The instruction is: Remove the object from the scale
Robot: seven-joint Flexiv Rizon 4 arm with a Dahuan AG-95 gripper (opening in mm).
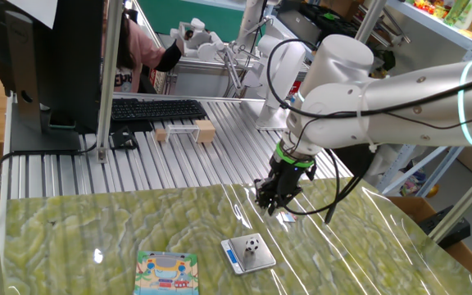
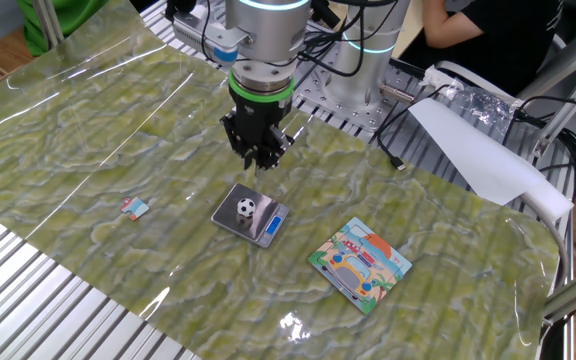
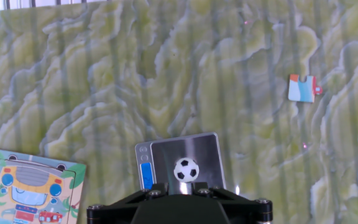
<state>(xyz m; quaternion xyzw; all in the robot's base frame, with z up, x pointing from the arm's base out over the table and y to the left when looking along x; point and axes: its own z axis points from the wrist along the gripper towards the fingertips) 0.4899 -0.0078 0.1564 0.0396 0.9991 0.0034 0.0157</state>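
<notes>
In your hand view the picture card (image 3: 30, 186) lies at the lower left, the scale (image 3: 182, 158) at bottom centre with the ball (image 3: 186, 169) resting on its platform, and a small scrap (image 3: 302, 88) at the upper right. In the fixed views your gripper (image 2: 259, 158) hangs above and apart from the scale, holding nothing; whether its jaws are spread you cannot tell.
</notes>
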